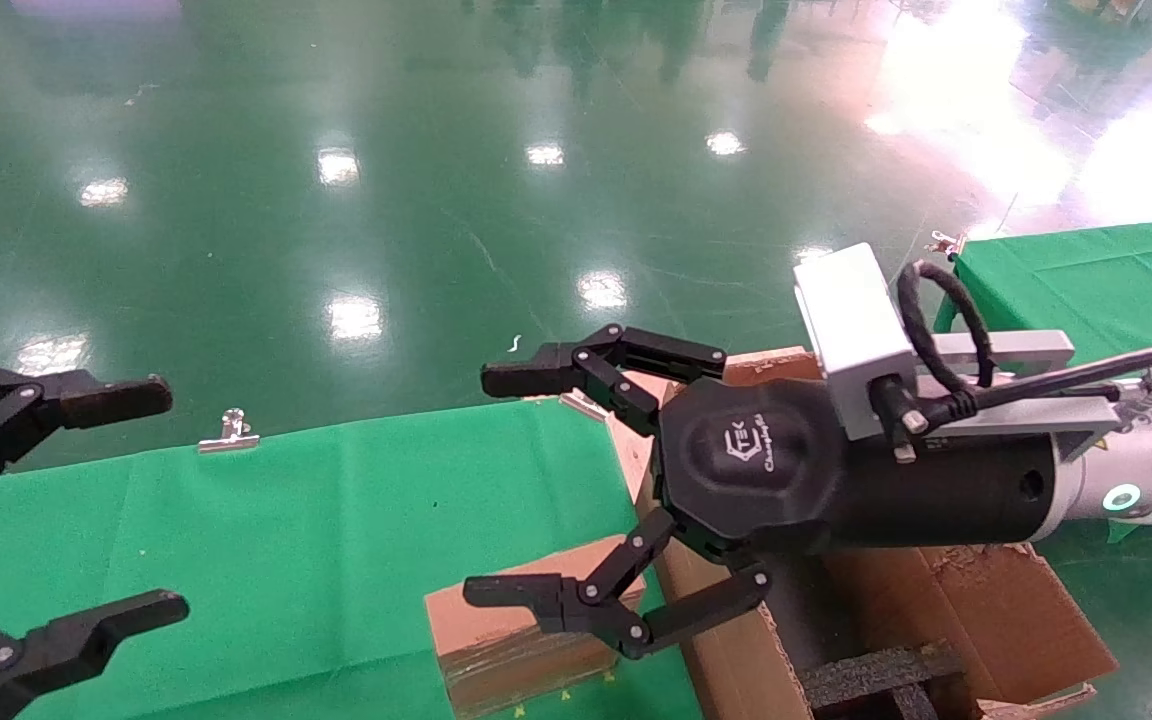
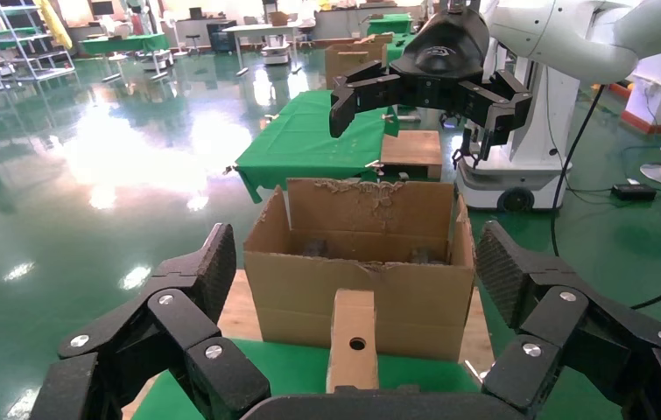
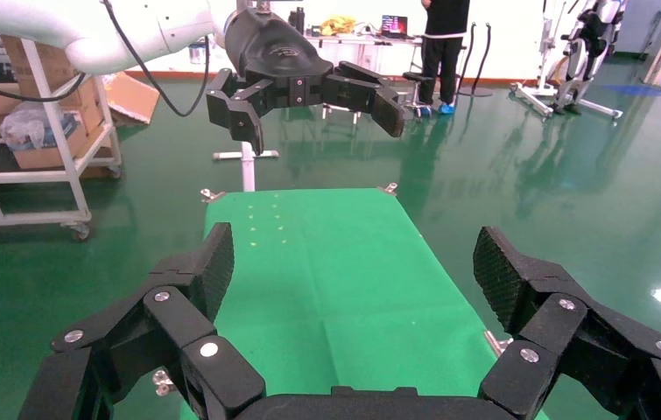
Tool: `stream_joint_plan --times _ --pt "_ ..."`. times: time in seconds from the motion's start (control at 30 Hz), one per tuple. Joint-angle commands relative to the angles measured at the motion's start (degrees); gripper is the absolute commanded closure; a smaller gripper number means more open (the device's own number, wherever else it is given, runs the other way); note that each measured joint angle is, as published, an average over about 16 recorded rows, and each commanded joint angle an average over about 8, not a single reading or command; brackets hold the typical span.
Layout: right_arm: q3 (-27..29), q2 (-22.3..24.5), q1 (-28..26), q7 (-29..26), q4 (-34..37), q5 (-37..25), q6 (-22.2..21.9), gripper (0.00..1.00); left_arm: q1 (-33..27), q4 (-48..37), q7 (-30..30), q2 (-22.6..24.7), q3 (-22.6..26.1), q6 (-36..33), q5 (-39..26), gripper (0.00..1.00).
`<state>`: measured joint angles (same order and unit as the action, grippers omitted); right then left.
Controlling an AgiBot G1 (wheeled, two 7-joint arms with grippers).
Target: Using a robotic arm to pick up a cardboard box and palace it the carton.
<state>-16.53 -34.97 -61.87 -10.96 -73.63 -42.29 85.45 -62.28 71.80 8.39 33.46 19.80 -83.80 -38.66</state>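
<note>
Two pincers show: the right pincer, spread wide and empty (housing logo reads "TEK"), hovers above the cardboard box, which sits on the green tabletop touching the carton. Left pincer, also wide open, waits well away from the box.

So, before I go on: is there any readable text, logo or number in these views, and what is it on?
"TEK": logo on the black palm housing of the right gripper, open above the cardboard box.
A line of script under that logo: too blurred to read.
Cardboard box, carton, green table cloth, left gripper: no text visible.
</note>
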Motion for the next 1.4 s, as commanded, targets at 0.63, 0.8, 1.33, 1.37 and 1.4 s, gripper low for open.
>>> stream_joint_plan --times 0.63,0.8,1.33,1.37,1.4 --pt "-12.09 -7.06 -11.82 -0.12 4.41 -23.71 3.03 0.00 0.00 -0.01 0.00 0.00 0.01 0.00 0.00 1.00" --pt "-17.03 -10.64 -16.66 1.33 7.50 -31.08 4.43 0.00 -0.01 -0.01 -0.01 0.00 0.01 0.00 0.01 1.00" --pt "-31.54 -20.12 -28.87 8.77 14.30 -47.49 4.67 0.00 -0.01 -0.01 -0.01 0.00 0.02 0.00 0.01 1.00" --pt "-32.20 -20.47 -29.34 9.08 14.40 -47.98 4.64 0.00 -0.01 -0.01 -0.01 0.00 0.02 0.00 0.01 1.00" --pt "-32.83 -20.78 -29.80 9.40 14.46 -48.45 4.59 0.00 -0.01 -0.01 -0.01 0.00 0.02 0.00 0.01 1.00"
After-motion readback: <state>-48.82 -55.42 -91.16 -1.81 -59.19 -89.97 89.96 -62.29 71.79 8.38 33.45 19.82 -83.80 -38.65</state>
